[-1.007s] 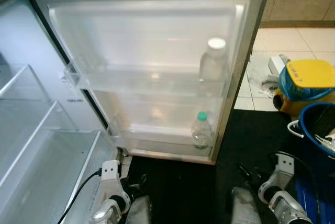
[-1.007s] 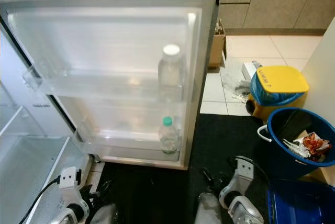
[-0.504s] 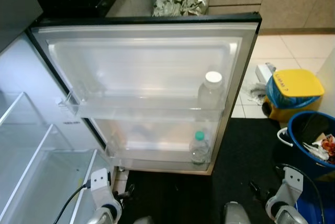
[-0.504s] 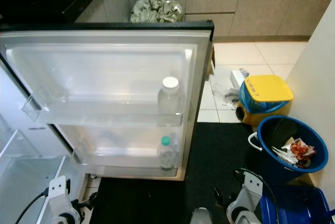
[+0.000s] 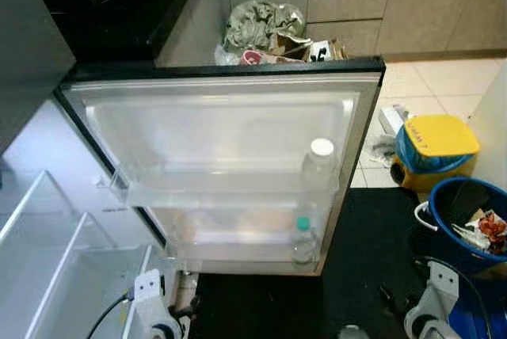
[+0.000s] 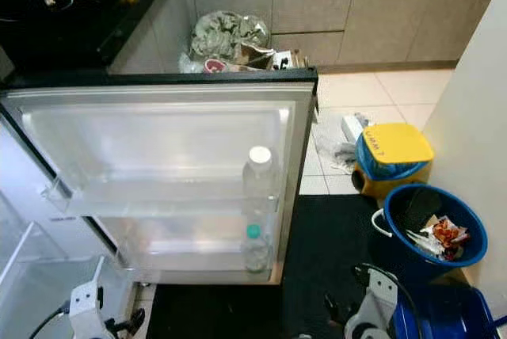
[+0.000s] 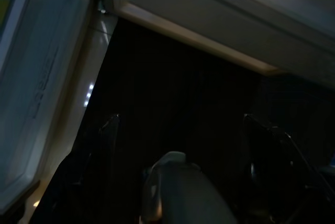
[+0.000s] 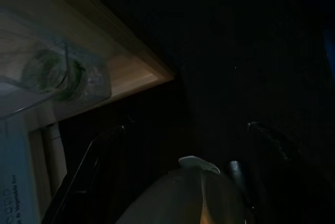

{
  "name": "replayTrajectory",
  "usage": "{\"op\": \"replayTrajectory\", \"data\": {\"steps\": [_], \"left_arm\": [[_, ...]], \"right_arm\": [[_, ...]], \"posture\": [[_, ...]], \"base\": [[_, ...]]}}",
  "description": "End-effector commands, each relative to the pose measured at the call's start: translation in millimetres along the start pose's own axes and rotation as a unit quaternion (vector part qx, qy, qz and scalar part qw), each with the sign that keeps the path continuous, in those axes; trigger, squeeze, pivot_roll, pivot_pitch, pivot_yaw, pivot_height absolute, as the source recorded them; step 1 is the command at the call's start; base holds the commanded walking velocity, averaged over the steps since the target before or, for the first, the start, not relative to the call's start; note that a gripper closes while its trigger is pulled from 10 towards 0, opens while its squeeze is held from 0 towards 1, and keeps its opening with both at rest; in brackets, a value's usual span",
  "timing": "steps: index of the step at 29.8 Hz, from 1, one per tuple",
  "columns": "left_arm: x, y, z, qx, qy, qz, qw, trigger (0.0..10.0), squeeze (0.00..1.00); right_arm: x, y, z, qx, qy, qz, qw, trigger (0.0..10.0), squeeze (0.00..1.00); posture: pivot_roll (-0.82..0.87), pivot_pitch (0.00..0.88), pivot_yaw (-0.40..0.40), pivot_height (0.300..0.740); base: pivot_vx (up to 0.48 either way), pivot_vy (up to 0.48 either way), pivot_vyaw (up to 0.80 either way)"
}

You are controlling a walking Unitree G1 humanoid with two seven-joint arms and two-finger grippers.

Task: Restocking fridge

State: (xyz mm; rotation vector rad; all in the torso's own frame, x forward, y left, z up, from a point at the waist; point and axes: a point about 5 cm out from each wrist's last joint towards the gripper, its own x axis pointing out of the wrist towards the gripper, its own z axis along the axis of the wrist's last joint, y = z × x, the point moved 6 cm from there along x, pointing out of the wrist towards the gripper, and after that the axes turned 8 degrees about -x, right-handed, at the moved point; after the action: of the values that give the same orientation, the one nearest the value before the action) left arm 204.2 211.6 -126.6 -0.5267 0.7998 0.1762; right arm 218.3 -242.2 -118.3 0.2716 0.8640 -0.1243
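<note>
The fridge door (image 5: 222, 129) stands wide open in front of me. A clear bottle with a white cap (image 5: 320, 166) stands at the right end of its upper shelf. Below it, a smaller bottle with a green cap (image 5: 303, 241) stands in the lower shelf and also appears as the green-capped bottle (image 8: 57, 75) in the right wrist view. Both arms hang low over the dark mat. My left gripper (image 7: 178, 124) and right gripper (image 8: 183, 130) are open, fingers wide apart, holding nothing. A pale rounded shape I cannot identify lies under each.
The fridge's clear inner shelves (image 5: 47, 252) are at my left. To the right stand a yellow-lidded bin (image 5: 437, 142) and a blue bucket (image 5: 447, 196) holding rubbish. Bags of rubbish (image 5: 265, 30) lie behind the door. A black mat (image 5: 372, 252) covers the floor ahead.
The whole picture has shifted: the camera has risen or pulled back, showing the counter and rubbish behind the door. The arms sit lower in frame. The bottles stay put.
</note>
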Motion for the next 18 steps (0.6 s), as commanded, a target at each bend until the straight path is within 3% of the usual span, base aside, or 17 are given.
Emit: {"op": "replayTrajectory", "data": {"steps": [1,10,18], "left_arm": [[-4.7,12.8,-6.6,0.011,0.018,0.018,1.000,10.0,0.00],[-16.2,28.4,-37.6,0.011,0.064,0.047,0.997,10.0,0.00],[-16.5,27.8,-40.0,0.009,0.067,0.047,0.997,10.0,0.00]], "right_arm": [[-0.5,4.0,-5.9,0.001,0.004,0.011,1.000,10.0,0.00],[-1.3,3.9,-8.9,-0.001,0.009,0.015,1.000,10.0,0.00],[-0.5,7.8,-9.9,-0.010,0.012,0.021,1.000,10.0,0.00]], "posture": [[-0.03,0.000,0.028,0.684],[-0.03,0.000,0.024,0.723],[-0.03,0.000,0.022,0.740]], "base": [[0.000,0.000,0.00],[0.000,0.000,0.00],[0.000,0.000,0.00]]}}
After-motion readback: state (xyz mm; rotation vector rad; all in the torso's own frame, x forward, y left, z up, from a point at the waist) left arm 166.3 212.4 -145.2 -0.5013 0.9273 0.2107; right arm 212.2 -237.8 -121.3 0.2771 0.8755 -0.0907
